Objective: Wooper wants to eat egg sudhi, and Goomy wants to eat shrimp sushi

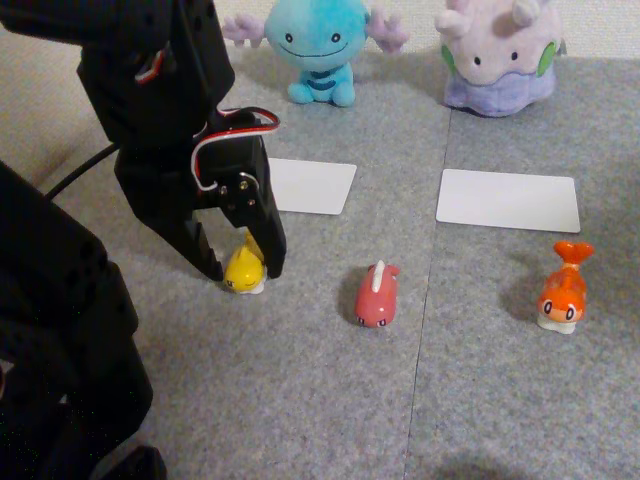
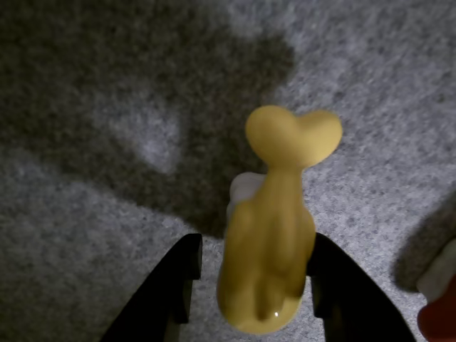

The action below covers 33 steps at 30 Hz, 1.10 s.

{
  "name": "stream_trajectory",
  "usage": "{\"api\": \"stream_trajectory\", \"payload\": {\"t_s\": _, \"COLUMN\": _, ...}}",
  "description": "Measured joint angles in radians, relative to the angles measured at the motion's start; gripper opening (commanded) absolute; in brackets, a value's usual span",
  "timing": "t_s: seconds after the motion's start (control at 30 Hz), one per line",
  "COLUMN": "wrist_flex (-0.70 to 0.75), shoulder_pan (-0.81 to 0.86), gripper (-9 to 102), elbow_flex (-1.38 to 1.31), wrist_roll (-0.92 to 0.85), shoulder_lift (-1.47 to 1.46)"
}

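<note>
The other view looks down from the front across the grey mat toward Wooper (image 1: 318,45). The wrist view hangs close above the egg sudhi (image 2: 274,228), which both views share (image 1: 245,270).

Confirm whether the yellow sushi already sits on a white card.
No: the yellow sushi stands on the grey mat between the fingers, in front of the white card.

Black arm (image 1: 160,110), red-white cable (image 1: 225,130)
</note>
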Motion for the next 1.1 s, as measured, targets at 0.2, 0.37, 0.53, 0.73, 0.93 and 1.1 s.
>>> {"api": "stream_trajectory", "payload": {"t_s": 0.2, "wrist_flex": -0.005, "shoulder_pan": -0.005, "gripper": 0, "elbow_flex": 0.0, "wrist_roll": 0.012, "shoulder_lift": 0.0}}
{"api": "stream_trajectory", "payload": {"t_s": 0.37, "wrist_flex": -0.018, "shoulder_pan": 0.002, "gripper": 0, "elbow_flex": 0.0, "wrist_roll": 0.035, "shoulder_lift": 0.0}}
{"api": "stream_trajectory", "payload": {"t_s": 0.53, "wrist_flex": -0.014, "shoulder_pan": 0.005, "gripper": 0, "elbow_flex": -0.023, "wrist_roll": 0.075, "shoulder_lift": 0.009}}
{"api": "stream_trajectory", "payload": {"t_s": 0.73, "wrist_flex": 0.032, "shoulder_pan": 0.005, "gripper": 0, "elbow_flex": -0.225, "wrist_roll": 0.114, "shoulder_lift": -0.006}}
{"api": "stream_trajectory", "payload": {"t_s": 0.93, "wrist_flex": 0.091, "shoulder_pan": -0.002, "gripper": 0, "elbow_flex": -0.509, "wrist_roll": 0.144, "shoulder_lift": -0.202}}
{"api": "stream_trajectory", "payload": {"t_s": 1.1, "wrist_flex": 0.133, "shoulder_pan": -0.002, "gripper": 0, "elbow_flex": -0.755, "wrist_roll": 0.163, "shoulder_lift": -0.453}}
